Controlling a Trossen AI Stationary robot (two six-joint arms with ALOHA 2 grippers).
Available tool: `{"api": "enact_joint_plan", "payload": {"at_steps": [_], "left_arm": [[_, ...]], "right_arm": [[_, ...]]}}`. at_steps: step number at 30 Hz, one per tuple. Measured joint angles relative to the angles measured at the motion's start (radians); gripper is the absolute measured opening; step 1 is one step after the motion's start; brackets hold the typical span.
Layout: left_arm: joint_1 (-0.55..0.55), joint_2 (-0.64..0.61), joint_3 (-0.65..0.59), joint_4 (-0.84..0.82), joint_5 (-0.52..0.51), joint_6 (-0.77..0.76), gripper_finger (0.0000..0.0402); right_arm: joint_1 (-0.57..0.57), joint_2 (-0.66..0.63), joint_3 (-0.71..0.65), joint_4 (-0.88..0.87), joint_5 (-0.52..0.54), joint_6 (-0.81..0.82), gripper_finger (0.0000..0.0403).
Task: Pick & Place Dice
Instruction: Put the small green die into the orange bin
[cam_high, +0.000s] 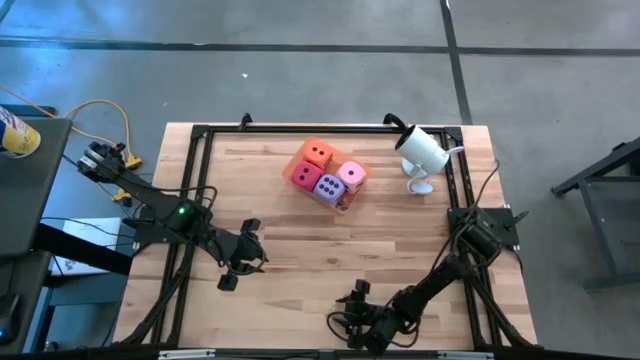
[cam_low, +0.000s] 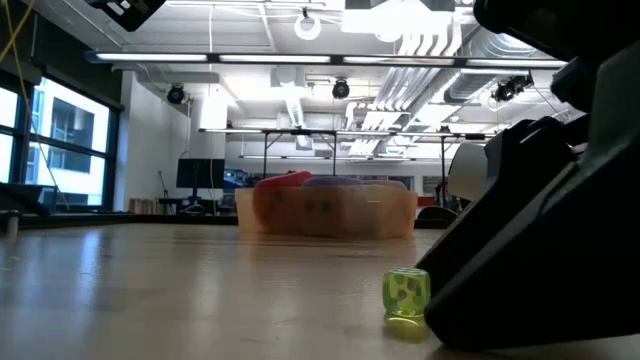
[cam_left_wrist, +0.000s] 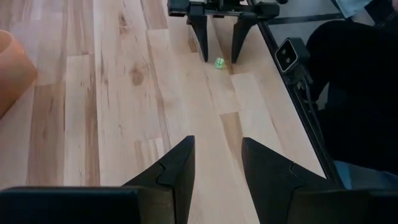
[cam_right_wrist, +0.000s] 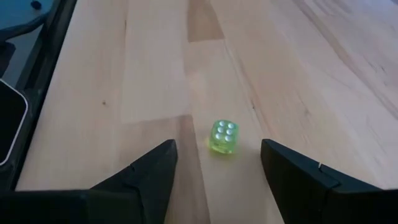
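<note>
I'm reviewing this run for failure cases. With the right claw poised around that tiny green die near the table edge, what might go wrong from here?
1. The green die is tiny between the wide-open fingers of the right claw; closing off-centre may flick it away.
2. It lies near the table's front edge, so a knock might send it off.
3. The tray already holds four large dice, leaving little room.

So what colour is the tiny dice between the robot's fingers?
See-through yellow-green with white dots; the little die shows best in the right wrist view, between the right gripper's open fingers.

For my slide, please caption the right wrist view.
Open right gripper facing a small green die on the wooden table.
</note>
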Motion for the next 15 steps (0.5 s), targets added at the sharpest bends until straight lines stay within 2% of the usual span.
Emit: {"api": "enact_joint_plan", "payload": {"at_steps": [8,15], "left_arm": [[0.000,0.000,0.000,0.000,0.000,0.000,0.0127],[0.001,0.000,0.000,0.001,0.000,-0.023,0.0127]], "right_arm": [[-0.021,0.002,0.000,0.039,-0.041,-0.044,0.0219],[-0.043,0.002,0.001,0.039,-0.063,-0.023,0.0155]]}}
